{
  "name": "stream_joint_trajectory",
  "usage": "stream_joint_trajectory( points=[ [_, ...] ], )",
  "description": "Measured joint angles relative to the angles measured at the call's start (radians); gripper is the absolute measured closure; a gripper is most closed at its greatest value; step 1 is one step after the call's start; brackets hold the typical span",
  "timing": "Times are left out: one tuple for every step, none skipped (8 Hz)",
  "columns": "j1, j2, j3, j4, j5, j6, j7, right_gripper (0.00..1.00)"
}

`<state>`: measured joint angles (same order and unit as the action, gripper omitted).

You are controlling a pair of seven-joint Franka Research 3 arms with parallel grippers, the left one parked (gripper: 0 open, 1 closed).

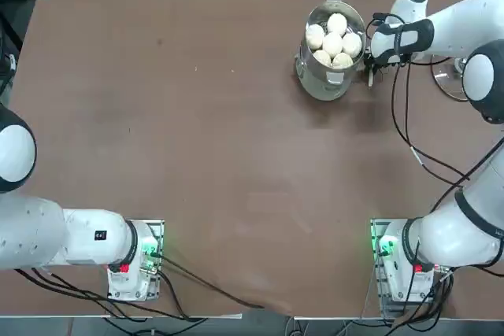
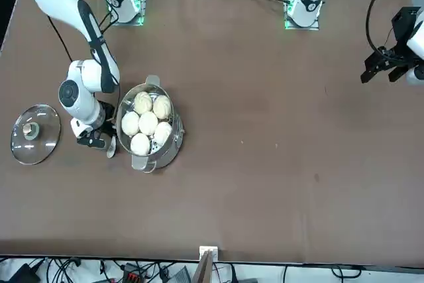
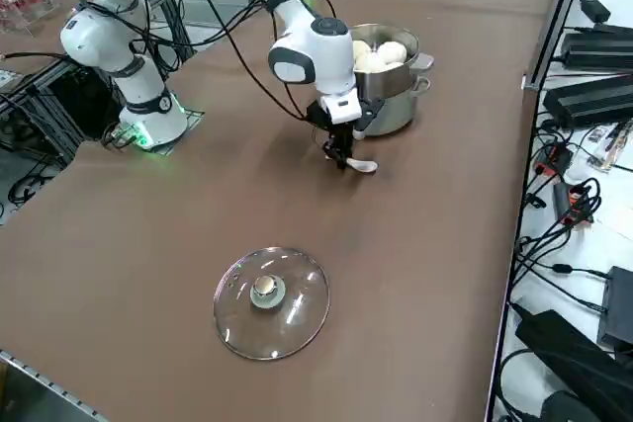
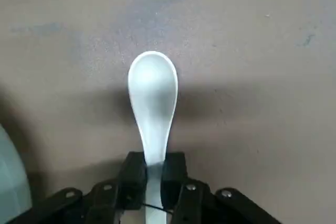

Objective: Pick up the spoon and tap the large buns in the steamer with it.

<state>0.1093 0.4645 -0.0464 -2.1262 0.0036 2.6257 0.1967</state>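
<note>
The right arm [image 1: 457, 234] rises from its base at the near right, swings out past the top view's right edge and comes back in at the far right, its wrist pointing down. The right gripper [image 4: 155, 163] is low over the table, just right of the steamer [image 1: 321, 80]. Its two fingers are drawn together on the handle of the spoon [image 4: 153, 93], one to each side, leaving only the handle's width between them. The spoon's bowl sticks out beyond the fingertips, hollow side showing (a neat grip, near the middle of the handle).

The top view shows only a thin white sliver of spoon beside the steamer; the front and right side views show its bowl. Six buns [image 2: 148, 122] can be counted in the steamer from the top and front, while its wall hides some from the right side. The lid [image 3: 272, 303], partly covered by the arm in the top view, shows whole from the right side, lying right of the gripper.
</note>
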Motion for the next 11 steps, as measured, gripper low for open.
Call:
stream_joint_trajectory(
  points=[
    [0.0,0.0,0.0,0.0,0.0,0.0,0.0,0.83],
    [0.0,0.0,0.0,0.0,0.0,-0.001,0.0,0.83],
    [0.0,0.0,0.0,0.001,-0.001,-0.001,0.0,0.83],
    [0.0,0.0,0.0,0.001,-0.001,-0.002,0.0,0.83],
    [0.0,0.0,0.0,0.001,-0.001,-0.003,0.0,0.83],
    [0.001,0.0,0.0,0.004,-0.001,-0.011,0.0,0.83],
    [0.002,-0.001,0.0,0.007,-0.001,-0.027,0.0,0.83],
    [0.003,-0.004,0.0,0.011,-0.002,-0.041,-0.001,0.83],
    [0.003,-0.013,-0.001,0.019,-0.002,-0.062,-0.001,0.83],
    [0.003,-0.032,-0.003,0.034,-0.002,-0.102,-0.001,0.83],
    [0.002,-0.059,-0.008,0.059,-0.002,-0.169,-0.001,0.83]
  ],
)
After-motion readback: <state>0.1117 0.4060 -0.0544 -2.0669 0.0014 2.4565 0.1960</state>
